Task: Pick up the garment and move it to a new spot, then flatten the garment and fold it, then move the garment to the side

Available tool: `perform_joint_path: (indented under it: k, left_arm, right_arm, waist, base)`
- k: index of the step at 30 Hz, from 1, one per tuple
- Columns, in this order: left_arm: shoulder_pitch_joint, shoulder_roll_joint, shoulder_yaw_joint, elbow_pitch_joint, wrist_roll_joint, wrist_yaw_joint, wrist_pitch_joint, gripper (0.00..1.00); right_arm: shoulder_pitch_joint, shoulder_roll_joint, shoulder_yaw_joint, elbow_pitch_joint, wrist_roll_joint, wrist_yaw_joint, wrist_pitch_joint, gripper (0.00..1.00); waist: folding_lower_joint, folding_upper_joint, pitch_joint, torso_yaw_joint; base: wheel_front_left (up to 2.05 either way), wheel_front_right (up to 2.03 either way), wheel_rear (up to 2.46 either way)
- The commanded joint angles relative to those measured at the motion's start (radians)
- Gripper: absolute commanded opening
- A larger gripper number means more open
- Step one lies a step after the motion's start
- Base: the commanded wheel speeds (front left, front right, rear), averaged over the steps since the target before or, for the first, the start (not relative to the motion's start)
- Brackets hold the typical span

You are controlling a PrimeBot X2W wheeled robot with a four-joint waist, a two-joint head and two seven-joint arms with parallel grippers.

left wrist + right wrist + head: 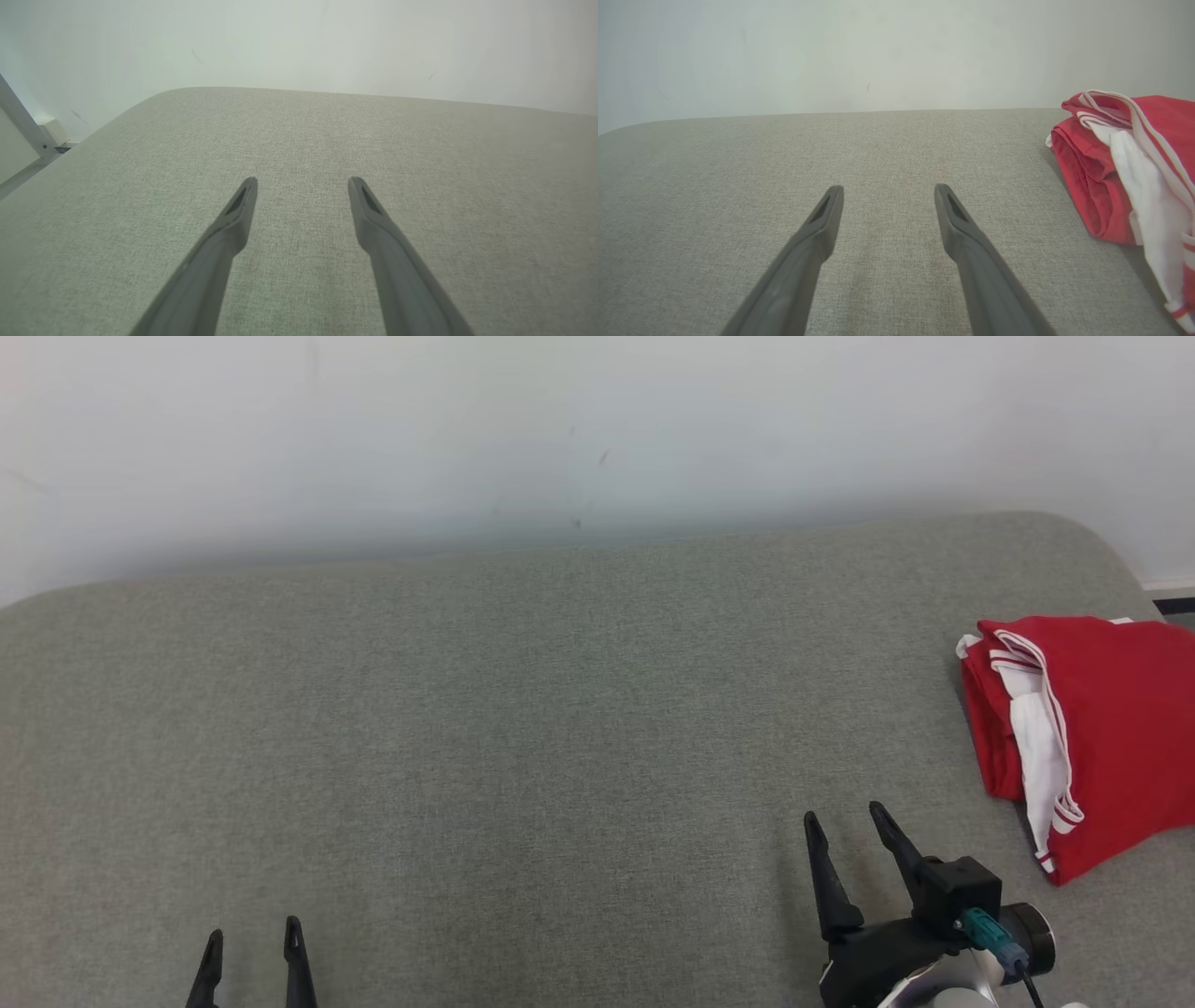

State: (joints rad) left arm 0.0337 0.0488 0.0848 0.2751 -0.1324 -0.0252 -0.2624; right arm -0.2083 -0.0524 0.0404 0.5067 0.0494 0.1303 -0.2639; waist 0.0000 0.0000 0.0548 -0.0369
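Grey cushion (467, 709), left tool (255, 927), right tool (842, 811) — both spread, pointing forward

Grey fabric surface (467, 756) lies open; red garment (1111, 709) occupies its right edge.

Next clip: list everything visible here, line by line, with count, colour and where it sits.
garment: one, red with white trim, folded at the padded surface's right edge
padded surface: one, grey-green fabric, spanning the head view
wall: one, white, behind the surface
metal bar: one, grey, slanting beyond the surface's left corner
left gripper: one, dark, open, lower left over bare surface
right gripper: one, dark, open, lower right, apart from the garment
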Motion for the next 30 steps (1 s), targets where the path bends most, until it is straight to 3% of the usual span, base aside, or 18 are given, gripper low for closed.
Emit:
perform_joint_path:
  k: [1, 10, 11, 16, 30]
  left_arm:
    - [-0.008, 0.002, -0.002, -0.003, -0.005, -0.003, -0.003, 1.0]
    - [-0.007, 0.002, -0.01, 0.009, -0.021, -0.016, -0.003, 1.0]
    - [0.0, 0.001, -0.012, 0.012, -0.026, -0.019, 0.0, 0.0]
    - [0.006, -0.005, -0.01, 0.056, -0.039, -0.019, 0.006, 0.0]
    - [-0.025, -0.004, -0.001, 0.04, -0.309, -0.036, 0.076, 0.0]
  right_arm:
    - [-0.003, 0.002, -0.002, 0.002, -0.004, 0.0, 0.0, 1.0]
    - [0.001, 0.002, -0.011, 0.017, -0.007, 0.0, 0.0, 1.0]
    - [0.003, 0.001, -0.014, 0.022, -0.007, 0.0, 0.0, 0.0]
    - [0.03, 0.003, -0.019, 0.06, 0.004, 0.0, 0.01, 0.0]
    - [0.042, 0.003, -0.046, 0.0, 0.296, 0.0, 0.08, 0.0]
  waist:
    - [0.0, 0.0, 0.005, -0.076]
    - [0.0, 0.0, 0.0, -0.073]
    - [0.0001, 0.0, 0.001, -0.073]
    - [0.0, 0.0, 0.001, -0.073]
    - [0.0, 0.0, -0.005, -0.061]
  base:
    - [0.0, 0.0, 0.0]
    - [0.0, 0.0, 0.0]
    - [0.0, 0.0, 0.0]
    - [0.0, 0.0, 0.0]
    - [0.0, 0.0, 0.0]
